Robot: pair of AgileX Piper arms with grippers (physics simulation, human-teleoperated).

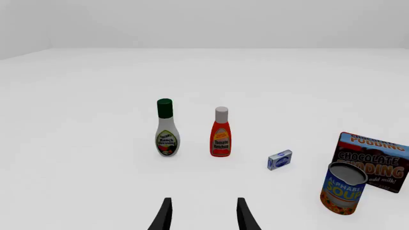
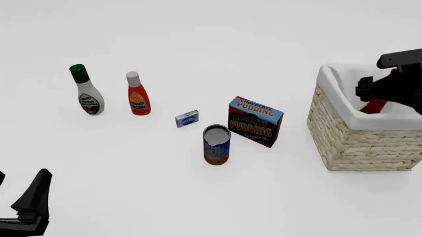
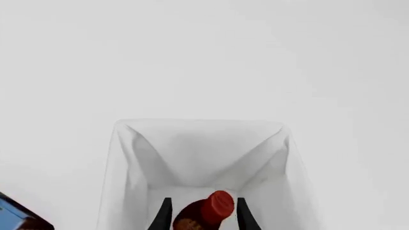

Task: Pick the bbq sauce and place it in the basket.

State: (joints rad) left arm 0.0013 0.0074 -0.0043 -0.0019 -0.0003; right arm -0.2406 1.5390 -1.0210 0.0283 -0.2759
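The right gripper [image 3: 200,211] is open and has let go of the sauce [image 3: 208,211], in the basket [image 2: 343,133] at the right. It should now lift away from the bottle within the white lining, clear of the rim. The left gripper [image 1: 202,213] is spread, empty, at the near left.

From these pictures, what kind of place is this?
Probably a simulated tabletop test scene, not a real room: a bare white table with no walls or furniture in view, grocery items like the ranch dressing and ketchup standing spaced apart, and a lined basket.
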